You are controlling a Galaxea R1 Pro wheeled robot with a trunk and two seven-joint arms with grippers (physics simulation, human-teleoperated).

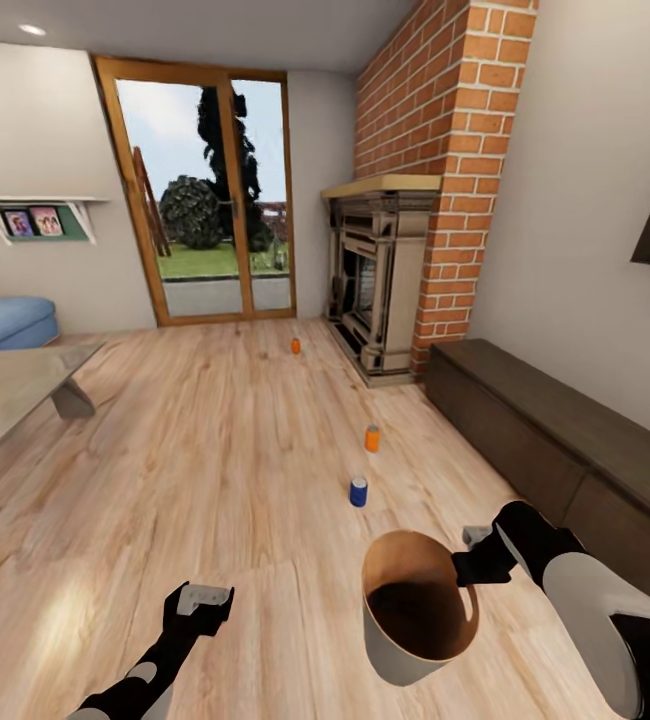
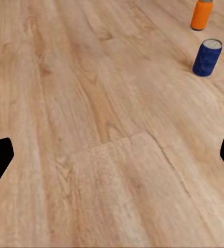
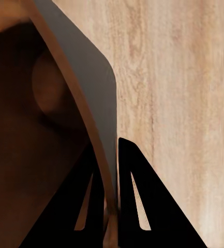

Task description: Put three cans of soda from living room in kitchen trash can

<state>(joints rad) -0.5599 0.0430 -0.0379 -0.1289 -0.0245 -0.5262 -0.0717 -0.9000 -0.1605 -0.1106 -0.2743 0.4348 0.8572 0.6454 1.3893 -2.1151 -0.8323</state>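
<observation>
Now in the living room: right gripper (image 1: 472, 567) is clamped on the rim of the tash can (image 1: 395, 640), one finger inside the wall, one outside; bin held low over the wood floor (image 1: 215, 450), mouth up and tipped toward the camera. Left gripper (image 1: 203, 598) hangs spread and empty. Three cans stand upright, long axes vertical: blue can (image 1: 358, 491) nearest, orange can (image 1: 372, 438) just beyond, far orange can (image 1: 295, 345) near the fireplace (image 1: 380, 290). Likely the collecting step; next move calls for the left gripper to reach the blue can.
</observation>
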